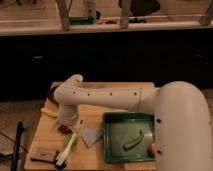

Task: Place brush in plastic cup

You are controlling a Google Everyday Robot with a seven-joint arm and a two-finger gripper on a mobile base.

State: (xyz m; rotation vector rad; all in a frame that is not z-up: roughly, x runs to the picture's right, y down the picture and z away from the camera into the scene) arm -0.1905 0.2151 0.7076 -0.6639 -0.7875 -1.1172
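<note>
The gripper [64,127] was low over the table's [45,137] near-left part, just above the cup [70,143]; a dark red bunch showed between it and the cup. The brush [66,148] lay slanted by the cup, white handle up toward the gripper, dark head near the table edge. To the right sat a green tray [131,137] holding a green pepper [136,140].

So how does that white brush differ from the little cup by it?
The brush is long, slim and white, lying slanted across the table; the cup is short, round and pale green. Both sit at the table's front left, just below the hand.
</note>
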